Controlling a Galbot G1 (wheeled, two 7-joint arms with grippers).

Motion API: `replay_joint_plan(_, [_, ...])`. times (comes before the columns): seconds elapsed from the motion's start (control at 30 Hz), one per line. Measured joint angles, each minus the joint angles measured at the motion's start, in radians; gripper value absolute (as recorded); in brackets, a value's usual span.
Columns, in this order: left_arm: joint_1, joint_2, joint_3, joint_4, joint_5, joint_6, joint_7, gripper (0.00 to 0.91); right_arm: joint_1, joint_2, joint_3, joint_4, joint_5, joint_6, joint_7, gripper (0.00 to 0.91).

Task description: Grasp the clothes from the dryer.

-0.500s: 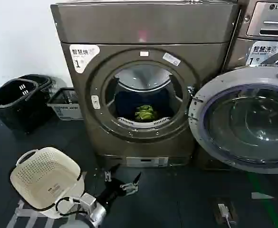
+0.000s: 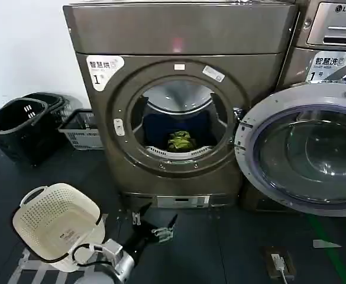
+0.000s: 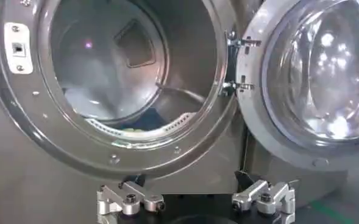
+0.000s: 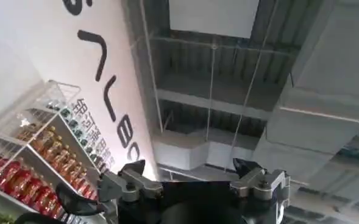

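The bronze-grey dryer [image 2: 178, 35] stands in the middle with its round mouth open. Its glass door [image 2: 306, 148] is swung out to the right. The clothes [image 2: 180, 141], a small yellow-green wad, lie on the drum floor just behind the lower rim. My left gripper [image 2: 155, 218] hovers low over the dark floor in front of the dryer's base, well below the mouth, open and empty. From the left wrist, that gripper [image 3: 190, 181] faces the drum opening [image 3: 124, 67]. My right gripper [image 4: 190, 167] points up at a ceiling, open with nothing in it.
A white perforated basket [image 2: 57, 225] lies on the floor at the front left, beside my left arm. Black baskets [image 2: 19, 127] and a grey crate [image 2: 81, 129] stand by the wall. The LG machine [image 2: 332, 35] is behind the open door. A plug [image 2: 279, 262] lies on the floor.
My left gripper has crept a little to the right, still low in front of the dryer. The clothes have not moved.
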Motion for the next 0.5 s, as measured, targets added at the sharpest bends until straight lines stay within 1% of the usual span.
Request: replay_joint_plan(0.5, [-0.013, -0.005, 0.014, 0.013, 0.035, 0.02, -0.055, 0.907, 0.009, -0.005, -0.005, -0.001, -0.012, 0.001, 0.0, 0.907])
